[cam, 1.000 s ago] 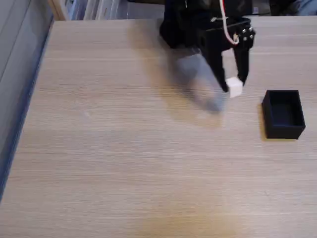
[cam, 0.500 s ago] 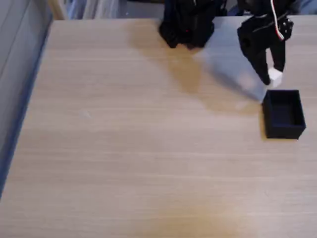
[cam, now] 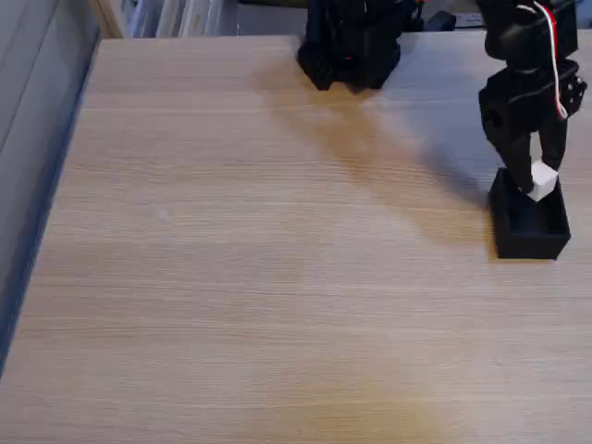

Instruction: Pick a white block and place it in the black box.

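Light wood-grain table [cam: 231, 277] takes up pretty much everything from where I'm standing, with a grey wall or panel edge running down the left side and some clutter past the far end.

So the white block [cam: 543, 178] is pinched between the 2 black fingers of the gripper [cam: 536, 180], clenched on it from either side. It's sitting right over the far end of the black box [cam: 529, 227], about level with the rim or just above it, hard to say exactly from this angle. I can't tell whether the cube is touching the box wall or hanging just clear of it.

The hold makes sense to me: the fingers point down at a slant, so the cube hangs below the wrist and can drop in without the arm's bulk hitting those thin walls. The box has no lid and is several times bigger than the cube, so plenty of room.

I'd call this the tail end of the carry, with only the release left. My 1 worry is that the cube looks closer to the far wall than to the middle, so letting go here could clip the rim.

Further out, the arm's black base [cam: 351, 42] sits at the far table edge, and a red and white cable [cam: 558, 65] runs down the arm.
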{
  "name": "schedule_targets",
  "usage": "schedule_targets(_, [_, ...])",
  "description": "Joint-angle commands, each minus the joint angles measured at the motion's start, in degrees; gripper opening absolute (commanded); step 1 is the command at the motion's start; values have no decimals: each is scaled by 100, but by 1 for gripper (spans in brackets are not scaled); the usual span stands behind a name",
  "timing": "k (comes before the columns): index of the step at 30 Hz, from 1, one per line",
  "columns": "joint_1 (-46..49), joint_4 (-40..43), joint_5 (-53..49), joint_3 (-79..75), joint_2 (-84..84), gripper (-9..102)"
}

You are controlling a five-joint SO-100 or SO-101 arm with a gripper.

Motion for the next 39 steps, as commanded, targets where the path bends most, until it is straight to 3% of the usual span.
schedule_targets(1, [97,-70,53,-255,-53,0])
schedule_targets(6, [149,-220,404,-255,-88,15])
schedule_targets(12, [229,-290,439,-237,-26,19])
schedule_targets(15, [290,-193,396,-141,105,16])
schedule_targets(18, [422,-132,290,97,396,0])
schedule_targets(23, [923,-193,-299,1002,1362,0])
schedule_targets(29, [1749,-826,-1292,2874,3085,0])
schedule_targets(39, [2953,-167,-1670,5599,6126,0])
